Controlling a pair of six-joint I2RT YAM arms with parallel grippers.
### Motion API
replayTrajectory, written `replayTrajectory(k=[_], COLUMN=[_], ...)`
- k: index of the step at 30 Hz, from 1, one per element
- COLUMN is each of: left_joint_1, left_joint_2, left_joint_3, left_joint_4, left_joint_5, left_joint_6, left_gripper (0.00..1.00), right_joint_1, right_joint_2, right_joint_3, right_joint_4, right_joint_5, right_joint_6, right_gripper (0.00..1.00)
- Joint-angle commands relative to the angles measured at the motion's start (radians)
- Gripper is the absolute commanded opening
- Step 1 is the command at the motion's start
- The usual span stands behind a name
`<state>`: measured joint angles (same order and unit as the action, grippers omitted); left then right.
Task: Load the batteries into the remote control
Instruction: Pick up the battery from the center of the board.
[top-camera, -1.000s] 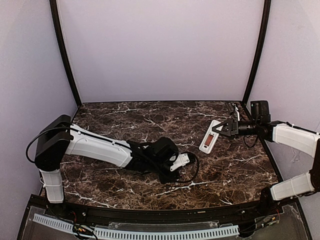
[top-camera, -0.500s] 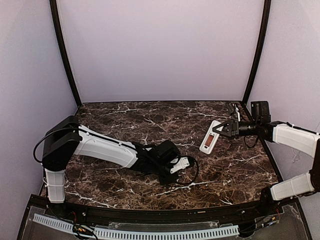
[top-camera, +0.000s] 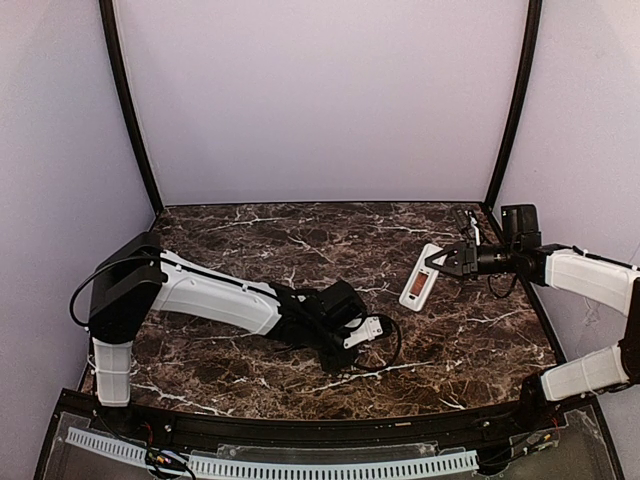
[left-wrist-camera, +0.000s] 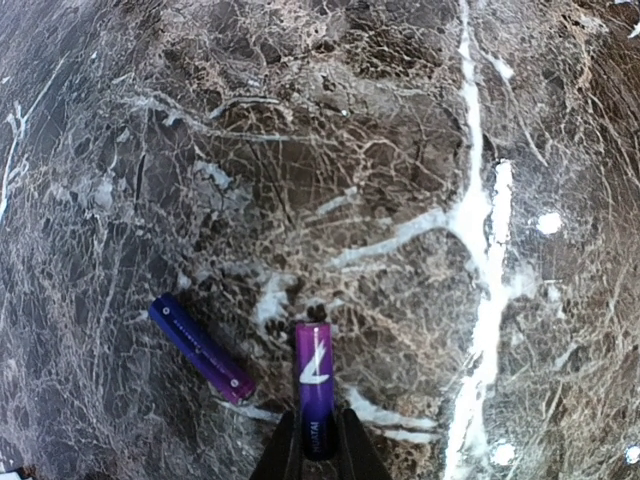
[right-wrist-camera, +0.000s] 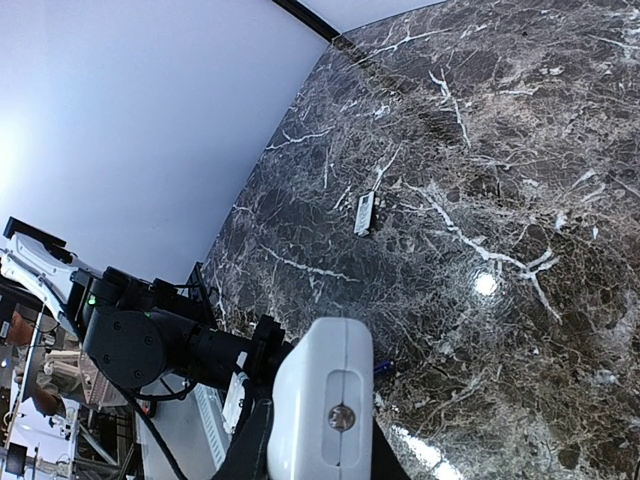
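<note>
Low and just right of centre in the top view, the left gripper (top-camera: 374, 328) points down at the marble table (top-camera: 250, 240). Its wrist view shows the fingers (left-wrist-camera: 350, 458) closing around the lower end of a purple battery (left-wrist-camera: 314, 375) at bottom centre. A second battery (left-wrist-camera: 200, 348) lies slanted on the table just to its left, apart from it. Right of middle in the top view, the right gripper (top-camera: 440, 262) pinches the upper end of the white remote control (top-camera: 417, 277).
</note>
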<state>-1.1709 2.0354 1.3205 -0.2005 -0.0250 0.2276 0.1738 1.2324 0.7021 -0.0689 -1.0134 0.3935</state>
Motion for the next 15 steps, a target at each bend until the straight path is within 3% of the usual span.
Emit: replayTrajectory(k=[1,10,15], left_joint_1=[-0.006,-0.022,-0.028], left_joint_2=[0.022,0.022,-0.052], left_joint_3=[0.035,0.046,-0.021], left_joint_4=[-0.076,-0.115,-0.07], left_joint_5=[-0.018,-0.006,0.021], left_joint_6=[0.013,0.015,-0.048], left_gripper=[0.13,0.1,0.01], right_joint_1=[-0.007,-0.007,-0.005], right_joint_2=[-0.01,-0.014,-0.031], right_joint_3=[-0.009,-0.014,-0.045], right_joint_4=[0.006,-0.006,0.048], right_joint_5=[-0.007,-0.003,-0.016], right_joint_6=[-0.013,-0.019,0.028], right_gripper=[0.0,0.0,0.0])
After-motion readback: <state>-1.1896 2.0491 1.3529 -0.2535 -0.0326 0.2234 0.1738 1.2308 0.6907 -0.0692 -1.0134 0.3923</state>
